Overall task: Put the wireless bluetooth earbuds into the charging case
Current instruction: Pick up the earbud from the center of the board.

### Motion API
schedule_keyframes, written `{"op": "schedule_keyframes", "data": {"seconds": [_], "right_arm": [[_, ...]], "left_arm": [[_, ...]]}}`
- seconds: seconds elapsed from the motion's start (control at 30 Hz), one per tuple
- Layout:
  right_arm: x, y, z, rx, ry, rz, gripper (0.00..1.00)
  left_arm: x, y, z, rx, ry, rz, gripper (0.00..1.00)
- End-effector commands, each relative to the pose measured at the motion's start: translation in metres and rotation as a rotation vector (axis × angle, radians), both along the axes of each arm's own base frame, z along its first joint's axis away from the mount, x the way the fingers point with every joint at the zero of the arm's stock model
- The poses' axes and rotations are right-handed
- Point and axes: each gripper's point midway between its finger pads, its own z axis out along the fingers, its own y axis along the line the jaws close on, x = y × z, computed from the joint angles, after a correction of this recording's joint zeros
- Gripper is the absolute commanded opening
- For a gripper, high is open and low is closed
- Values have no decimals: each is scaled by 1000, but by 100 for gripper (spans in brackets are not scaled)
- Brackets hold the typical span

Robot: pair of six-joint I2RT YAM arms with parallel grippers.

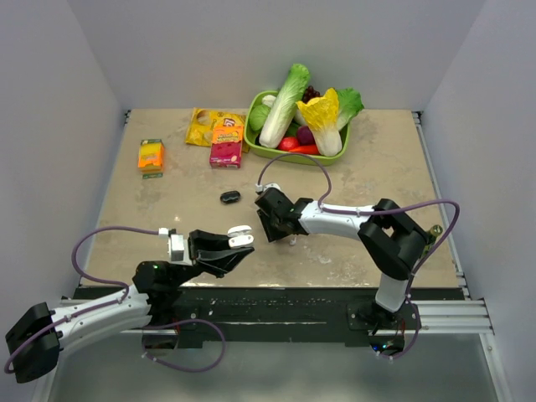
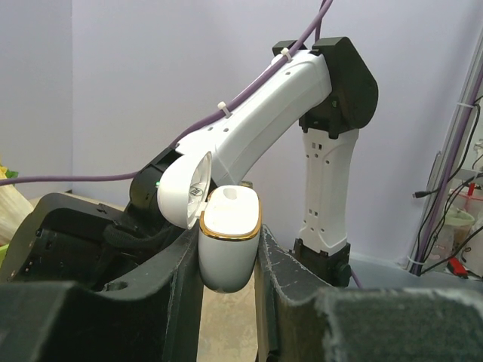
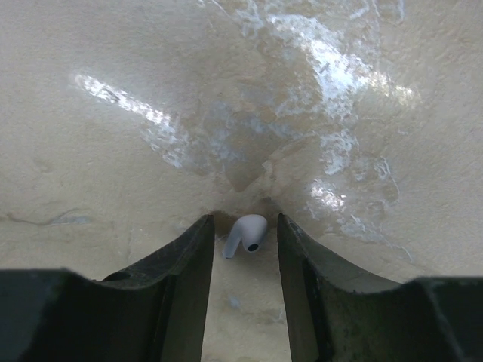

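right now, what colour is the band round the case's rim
A gold band on a white case; the left wrist view shows it best.

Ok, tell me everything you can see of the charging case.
The charging case is small, white, glossy plastic with rounded corners and a gold-coloured band round its mouth. Its hinged lid is swung open to one side. It stands upright, held clear of the table, clamped at its sides between the two dark fingers of the left pincer. Nothing else touches it. What lies inside cannot be told.
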Motion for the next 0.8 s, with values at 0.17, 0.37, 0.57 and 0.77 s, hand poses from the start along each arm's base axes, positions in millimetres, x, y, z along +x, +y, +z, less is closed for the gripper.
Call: {"op": "schedule_keyframes", "data": {"seconds": [0.17,0.37,0.57,0.77], "right_arm": [[-3,-4,-11,-20,32,-4,41],[-6,-6,-13,-25,41,-3,37],[-11,-9,-15,-22,52,-3,33],[-14,-11,-18,-18,61,-4,26]], "left_arm": [[-9,13,-106,146,118,-5,0],[-9,14,-106,145,120,-6,0],[-9,14,-108,150,121,-5,0],[-10,14,-108,148,122,-8,0]]}}
